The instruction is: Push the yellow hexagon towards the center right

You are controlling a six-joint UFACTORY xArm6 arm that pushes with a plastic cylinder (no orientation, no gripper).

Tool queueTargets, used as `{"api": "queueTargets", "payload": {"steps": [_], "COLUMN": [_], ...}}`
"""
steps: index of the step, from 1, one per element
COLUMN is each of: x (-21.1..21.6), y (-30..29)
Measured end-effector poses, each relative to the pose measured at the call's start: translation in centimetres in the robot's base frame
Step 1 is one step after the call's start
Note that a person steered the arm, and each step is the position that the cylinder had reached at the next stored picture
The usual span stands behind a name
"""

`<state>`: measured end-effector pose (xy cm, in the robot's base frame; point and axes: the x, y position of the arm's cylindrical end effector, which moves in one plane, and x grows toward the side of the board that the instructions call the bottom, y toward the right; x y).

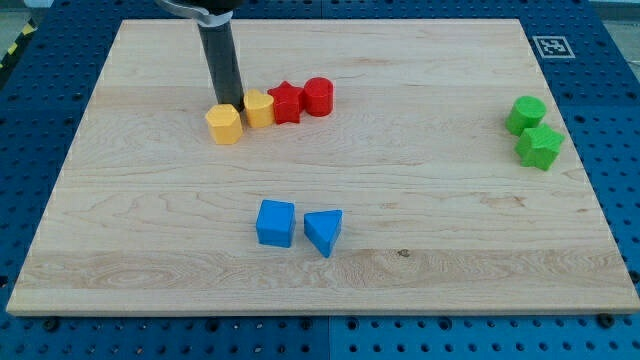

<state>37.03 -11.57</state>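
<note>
The yellow hexagon (225,124) lies on the wooden board (400,200) in the upper left part of the view. My tip (229,104) stands just above the hexagon's top edge in the view, touching or almost touching it. It is also close to the left side of a second yellow block (259,108), which is heart-shaped. The dark rod rises from the tip to the view's top.
A red star (286,102) and a red cylinder (318,96) continue the row to the right of the second yellow block. A blue cube (275,222) and a blue triangle (323,232) lie lower centre. A green cylinder (526,114) and another green block (540,147) sit at the right edge.
</note>
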Motion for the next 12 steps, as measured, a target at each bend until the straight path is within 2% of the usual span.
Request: {"api": "queueTargets", "payload": {"steps": [3,4,5,6,7,8,11,12], "x": [0.8,1.4,1.4,3.2,5.9,6.3,7.6,6.9], "y": [1.3,0.0,-4.2,-4.5,-2.6,1.2,2.3,5.1]}}
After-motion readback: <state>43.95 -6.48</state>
